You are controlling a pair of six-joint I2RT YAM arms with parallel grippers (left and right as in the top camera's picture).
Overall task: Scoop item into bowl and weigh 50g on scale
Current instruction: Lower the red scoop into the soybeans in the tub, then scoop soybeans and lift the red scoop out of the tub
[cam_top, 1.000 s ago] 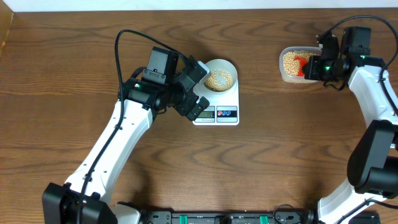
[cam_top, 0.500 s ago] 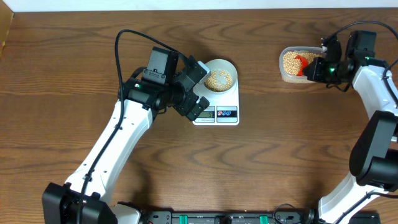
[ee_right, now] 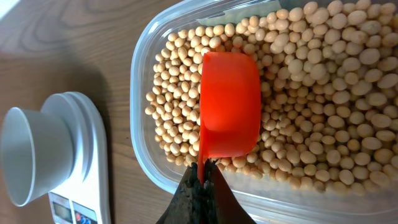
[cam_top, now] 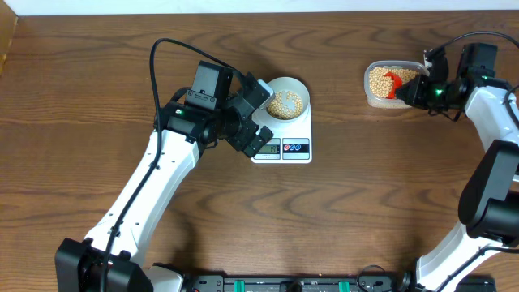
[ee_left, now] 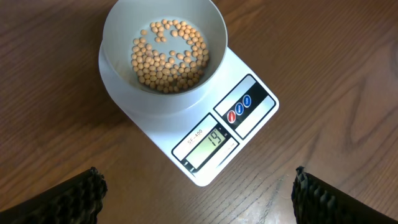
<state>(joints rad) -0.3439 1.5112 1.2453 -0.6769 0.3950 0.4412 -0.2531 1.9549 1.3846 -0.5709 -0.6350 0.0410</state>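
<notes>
Tabletop, beans under right end effector scoop

Table: dark brown wood-grain top, grain running side to side, surface flat and even. Two items rest directly on it. A white scale stands a little right of centre toward the far side, display and buttons facing the near edge. A clear tub sits at far right, well apart from the scale, bare wood between them.
</notes>
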